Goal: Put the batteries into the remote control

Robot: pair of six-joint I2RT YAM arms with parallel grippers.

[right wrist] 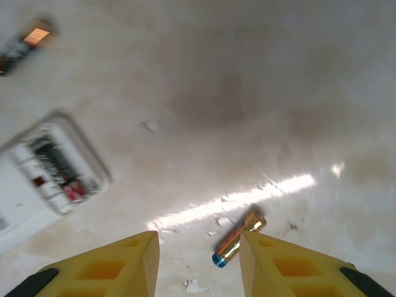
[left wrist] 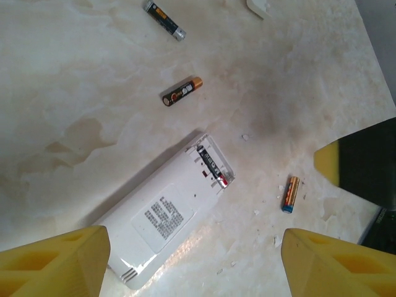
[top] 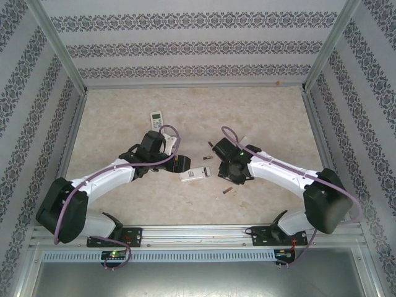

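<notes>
The white remote control point(left wrist: 162, 218) lies face down on the table, its battery bay point(left wrist: 214, 166) uncovered with one dark battery seated in it. Three loose batteries lie around it: a black one point(left wrist: 164, 20), a black-and-orange one point(left wrist: 182, 91) and a gold, blue-tipped one point(left wrist: 291, 193). My left gripper point(left wrist: 195, 263) hovers open over the remote's lower end, touching nothing. My right gripper point(right wrist: 198, 260) is open just above the table, and the gold battery point(right wrist: 238, 238) lies flat below its fingers, clear of them. From above, both grippers flank the remote control point(top: 195, 175).
A second white remote point(top: 156, 119) lies further back on the left. A small white piece point(left wrist: 258, 6) sits beyond the batteries. Patterned walls enclose the table on three sides. The metal rail point(top: 198, 234) with both arm bases runs along the near edge.
</notes>
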